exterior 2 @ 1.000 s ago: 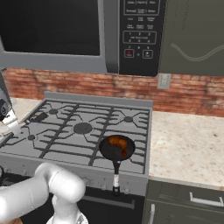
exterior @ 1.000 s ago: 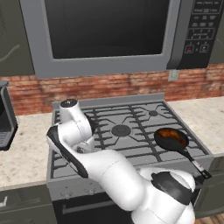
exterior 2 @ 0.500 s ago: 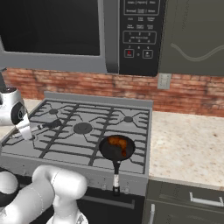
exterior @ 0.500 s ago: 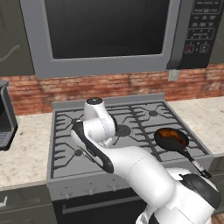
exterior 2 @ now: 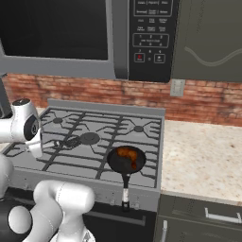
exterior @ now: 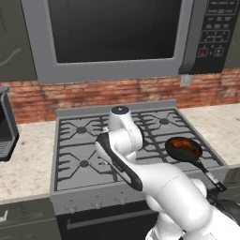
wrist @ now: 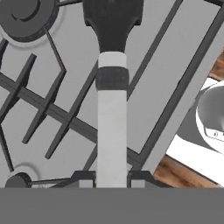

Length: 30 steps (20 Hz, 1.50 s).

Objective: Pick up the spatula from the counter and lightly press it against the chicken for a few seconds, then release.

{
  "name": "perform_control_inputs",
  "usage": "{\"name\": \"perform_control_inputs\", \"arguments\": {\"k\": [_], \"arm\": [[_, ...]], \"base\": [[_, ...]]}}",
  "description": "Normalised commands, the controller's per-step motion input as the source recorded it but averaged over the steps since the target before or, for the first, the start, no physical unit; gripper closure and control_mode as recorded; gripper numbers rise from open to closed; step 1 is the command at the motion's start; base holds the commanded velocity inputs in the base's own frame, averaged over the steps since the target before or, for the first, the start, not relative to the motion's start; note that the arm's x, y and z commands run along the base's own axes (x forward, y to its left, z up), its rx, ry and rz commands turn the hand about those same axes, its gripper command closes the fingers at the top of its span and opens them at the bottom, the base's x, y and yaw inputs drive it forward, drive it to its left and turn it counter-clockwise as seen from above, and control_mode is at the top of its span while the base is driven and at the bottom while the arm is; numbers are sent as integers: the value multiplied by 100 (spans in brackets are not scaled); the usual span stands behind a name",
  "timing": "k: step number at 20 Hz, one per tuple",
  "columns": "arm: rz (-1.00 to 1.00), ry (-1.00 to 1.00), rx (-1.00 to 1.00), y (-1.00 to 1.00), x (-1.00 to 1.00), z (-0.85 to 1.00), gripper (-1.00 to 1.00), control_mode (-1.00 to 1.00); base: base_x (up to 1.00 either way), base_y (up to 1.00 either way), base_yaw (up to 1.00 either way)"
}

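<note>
Stove grates (wrist: pixel 57 113) underlie the end effector (wrist: pixel 112 178) clamped on a partly cropped spatula (wrist: pixel 112 127).

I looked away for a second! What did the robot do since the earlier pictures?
The arm swung right across the stove, toward the pan, carrying the spatula in its shut hand. Nothing was picked up or let go. The pan and its chicken stayed put at the front right burner.
</note>
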Motion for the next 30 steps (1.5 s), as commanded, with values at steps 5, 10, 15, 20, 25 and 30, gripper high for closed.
{"name": "perform_control_inputs", "arguments": {"k": [5,10,15,20,25,30], "arm": [[-12,3,5,-45,0,8,100,-100],[-11,10,6,-40,11,3,100,-100],[-10,9,2,-38,25,3,100,-100],[-1,2,0,-31,24,9,100,-100],[0,3,0,-39,6,1,100,-100],[0,3,0,-32,1,0,100,-100]], "base": [[0,0,0],[0,0,0],[0,0,0],[0,0,0],[0,0,0],[0,0,0]]}}
